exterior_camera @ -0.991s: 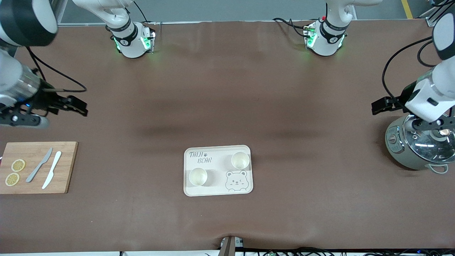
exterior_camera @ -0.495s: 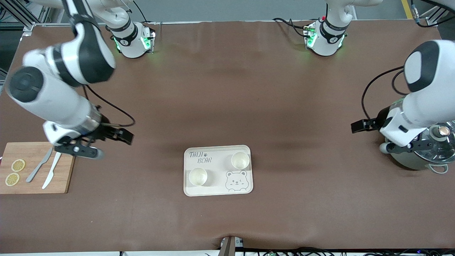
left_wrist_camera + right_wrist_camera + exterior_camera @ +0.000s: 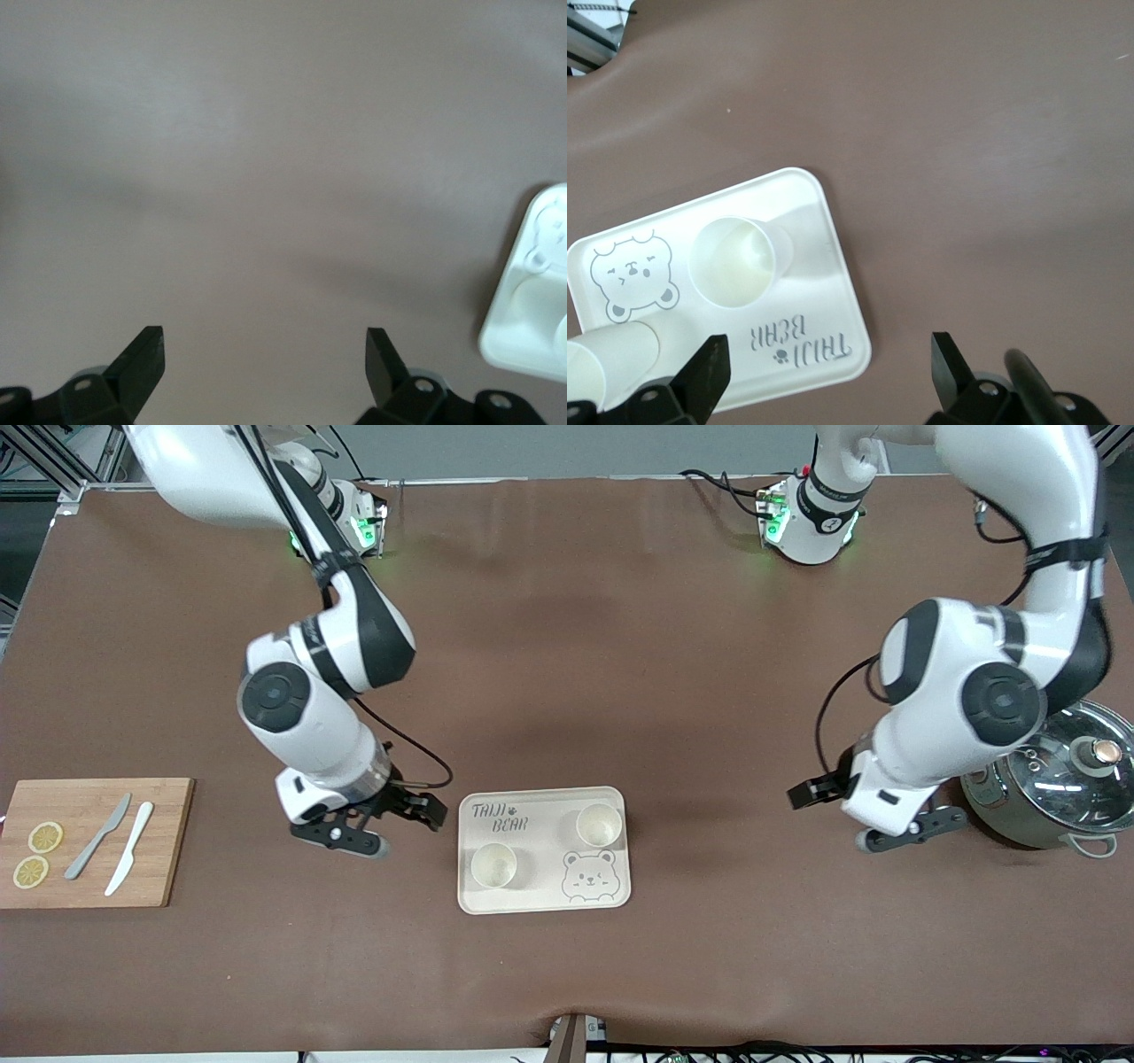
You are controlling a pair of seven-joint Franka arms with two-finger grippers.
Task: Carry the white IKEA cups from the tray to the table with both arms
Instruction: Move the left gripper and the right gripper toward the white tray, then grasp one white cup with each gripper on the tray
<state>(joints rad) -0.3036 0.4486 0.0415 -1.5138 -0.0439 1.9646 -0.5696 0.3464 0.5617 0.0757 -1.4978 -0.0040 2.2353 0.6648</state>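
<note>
Two white IKEA cups stand upright on the cream bear-printed tray (image 3: 542,843). One cup (image 3: 493,865) is toward the right arm's end and nearer the front camera. The other cup (image 3: 599,825) is toward the left arm's end. My right gripper (image 3: 425,811) is open and empty over the table beside the tray's lettered corner. The right wrist view shows its own gripper (image 3: 828,350), the tray (image 3: 824,274), one cup (image 3: 735,261) and part of the other cup (image 3: 594,367). My left gripper (image 3: 808,794) is open and empty over bare table between tray and pot. The left wrist view shows its own gripper (image 3: 264,341) and the tray's edge (image 3: 532,310).
A wooden cutting board (image 3: 159,841) with two lemon slices, a grey knife and a white knife lies at the right arm's end. A grey pot with a glass lid (image 3: 1059,788) stands at the left arm's end, close to the left arm's wrist.
Both arms have swung in from the table's ends toward the tray. Both grippers stay open and empty. The cups and tray have not moved.
</note>
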